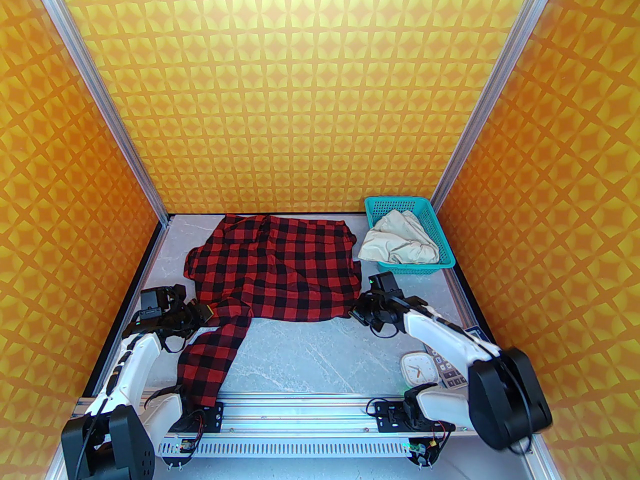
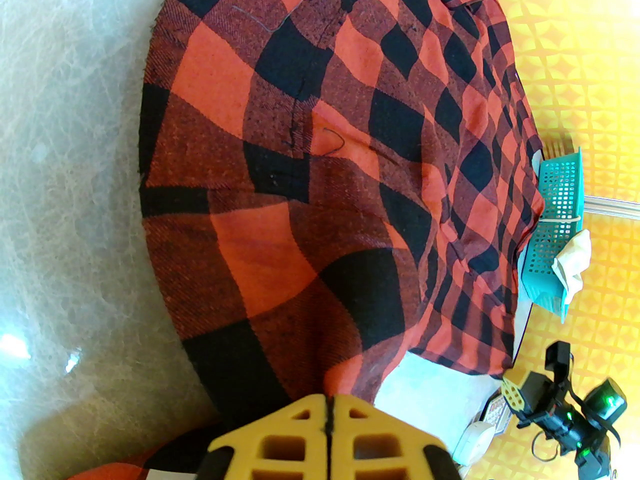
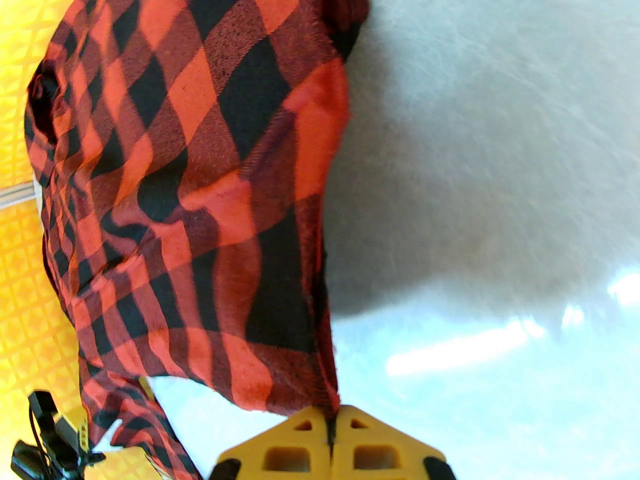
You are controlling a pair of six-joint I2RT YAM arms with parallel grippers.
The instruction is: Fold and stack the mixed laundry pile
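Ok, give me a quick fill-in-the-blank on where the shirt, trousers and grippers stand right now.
1. The cream trousers lie in the teal ____.
2. The left gripper and right gripper are both ____ on the near edge of the checked shirt.
3. The white clock lies by the base of the ____ arm.
Missing words: basket; shut; right.

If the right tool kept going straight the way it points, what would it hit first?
Probably the checked shirt: the right tool is shut on its edge, with more cloth lying ahead.
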